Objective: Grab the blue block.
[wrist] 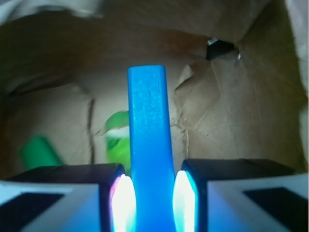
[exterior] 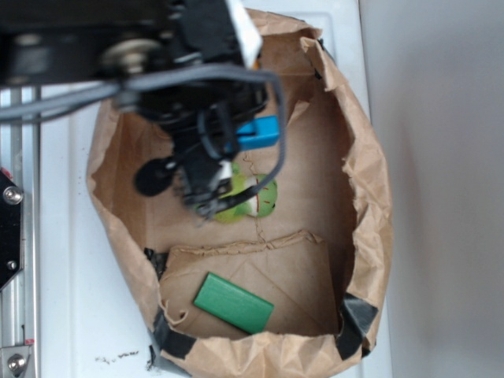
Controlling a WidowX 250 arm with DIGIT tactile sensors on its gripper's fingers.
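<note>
Plainly, the blue block (wrist: 148, 145) sits between the two fingers of the claw (wrist: 149, 198), which is clamped on its near end, while the rest of the bar sticks out away from the wrist camera over the brown paper floor. In the exterior view only its right end (exterior: 260, 132) shows from under the arm, in the far half of the paper bag (exterior: 362, 181). It looks like a rigid, light bar with smooth flat faces, so it should neither flex nor crush, though those faces could slip in a loose grip; the long flat sides are the natural place to pinch, and a hold nearer the middle would, I judge, tip less than one at the end. There is one blue block. Just nearer lies one green plush toy (exterior: 253, 198), partly hidden by the claw, and further toward the near edge one flat green block (exterior: 233, 302). The bag rests on a white desk (exterior: 63, 299).
</note>
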